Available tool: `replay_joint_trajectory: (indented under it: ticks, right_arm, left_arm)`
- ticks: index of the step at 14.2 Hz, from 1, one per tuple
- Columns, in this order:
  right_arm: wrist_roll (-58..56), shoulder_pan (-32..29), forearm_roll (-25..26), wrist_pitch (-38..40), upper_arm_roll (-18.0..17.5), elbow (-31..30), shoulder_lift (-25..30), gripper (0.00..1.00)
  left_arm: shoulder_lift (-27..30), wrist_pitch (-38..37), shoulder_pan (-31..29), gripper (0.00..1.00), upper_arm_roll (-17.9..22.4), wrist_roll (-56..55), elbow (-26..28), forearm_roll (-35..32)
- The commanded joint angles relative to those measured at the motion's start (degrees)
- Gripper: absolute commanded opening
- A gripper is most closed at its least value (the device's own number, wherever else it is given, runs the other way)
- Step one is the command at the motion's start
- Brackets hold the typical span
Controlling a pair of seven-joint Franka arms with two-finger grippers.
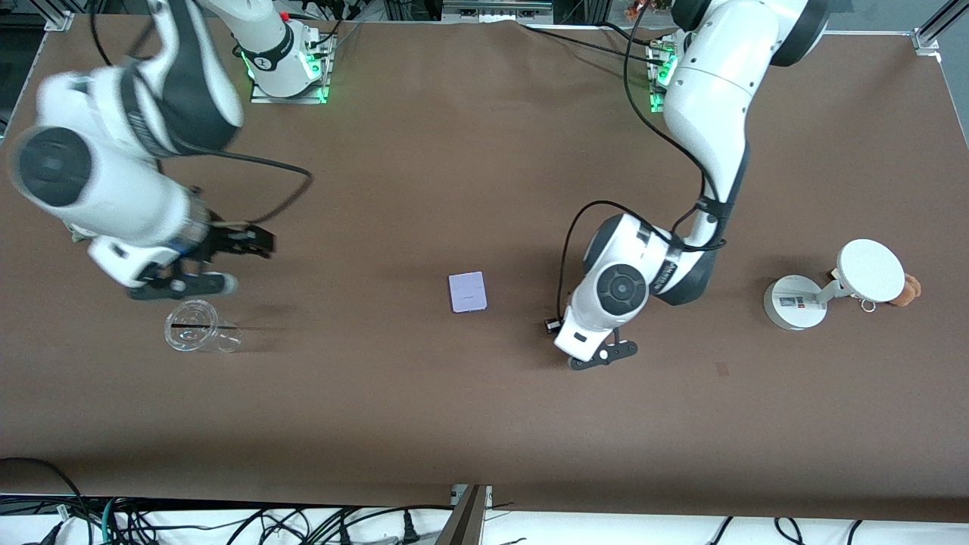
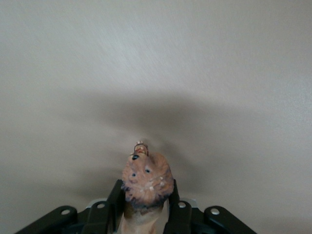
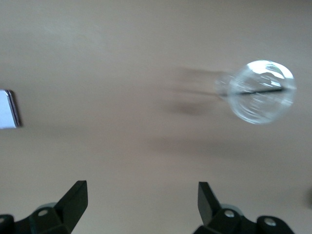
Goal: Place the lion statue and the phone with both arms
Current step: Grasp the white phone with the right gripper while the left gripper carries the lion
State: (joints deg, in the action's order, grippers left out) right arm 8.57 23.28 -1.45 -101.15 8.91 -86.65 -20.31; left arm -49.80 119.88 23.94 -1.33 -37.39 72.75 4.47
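- The lion statue (image 2: 146, 183) sits clenched between the fingers of the left claw (image 2: 146, 214), its maned head sticking out past the fingertips, so its long axis runs along the fingers.
- In the front view the left claw (image 1: 598, 356) hangs low over bare brown surface (image 1: 484, 424), between the phone and the white stand; the statue itself is hidden there under the wrist.
- The phone (image 1: 467, 292) lies flat near the middle of the surface, its long axis running roughly toward the front camera, tilted slightly, all four edges free.
- Open surface surrounds the phone on every side; the left claw is near it, toward the left arm's end.
- The right claw (image 1: 198, 266) is released, fingers (image 3: 73, 202) spread wide and holding nothing, over the right arm's end of the surface just beside a clear plastic cup (image 1: 193, 325) standing upright.
- A white round-based stand (image 1: 795, 303) with a disc stands toward the left arm's end, a brown plush toy (image 1: 908, 290) touching it.
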Motion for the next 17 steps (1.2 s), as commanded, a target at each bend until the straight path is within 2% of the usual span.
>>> replay_joint_trajectory:
  ticks: [1,4,7,9,10,13,17]
  right_arm:
    - [4.9,5.4,-0.5,-6.1,0.5,1.4,-5.7,1.0]
    - [12.8,11.2,-0.3,-14.5,0.5,1.4,-11.7,1.0]
    - [21.1,15.5,-0.4,-25.0,0.5,1.4,-17.1,1.0]
    - [23.2,18.4,-0.2,-28.5,0.5,1.4,-20.2,1.0]
    - [24.6,19.5,-0.2,-29.5,0.5,1.4,-21.3,1.0]
    - [27.7,20.8,-0.5,-33.4,0.4,1.5,-24.2,1.0]
    - [28.8,22.0,-0.4,-36.7,-1.6,3.1,-27.1,1.0]
  left_arm:
    - [5.3,-1.6,-3.3,0.0,0.3,7.2,3.1,-1.6]
    - [11.3,-1.1,-8.5,0.0,0.2,16.1,9.8,-1.7]
    - [19.4,0.9,-13.0,0.0,0.3,22.5,21.0,-1.8]
    - [24.5,10.8,-14.7,0.0,0.5,26.0,31.4,-5.2]
    - [25.4,14.9,-17.1,0.0,0.3,26.6,34.9,-5.8]
    - [25.2,16.8,-19.5,0.0,0.3,28.6,37.9,-5.9]
    - [23.3,18.7,-21.6,0.0,0.2,29.9,38.4,-5.9]
